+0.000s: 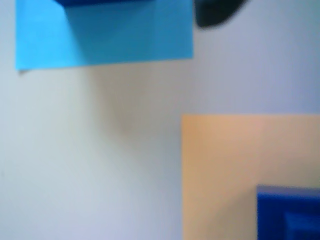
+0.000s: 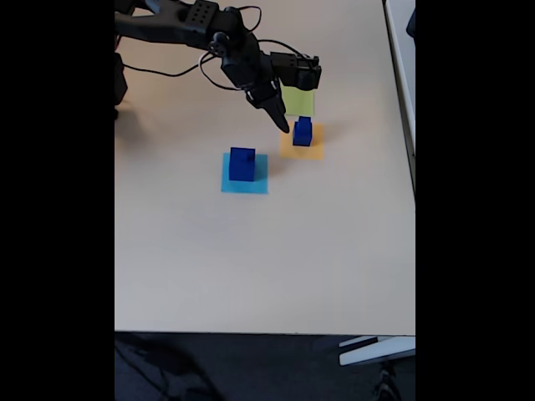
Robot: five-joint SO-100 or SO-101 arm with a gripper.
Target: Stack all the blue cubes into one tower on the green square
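Two dark blue stacks (image 2: 303,131) and (image 2: 242,163), both upright, long axis vertical, smaller cube on top. First on the orange square (image 2: 301,150), second on the light blue square (image 2: 245,175). Green square (image 2: 298,101) bare, just behind the orange one, partly under the arm. Gripper (image 2: 282,124) tip down, just left of the orange-square stack, holding nothing; jaw gap impossible to judge. Wide open tabletop (image 2: 267,259) toward the near edge.
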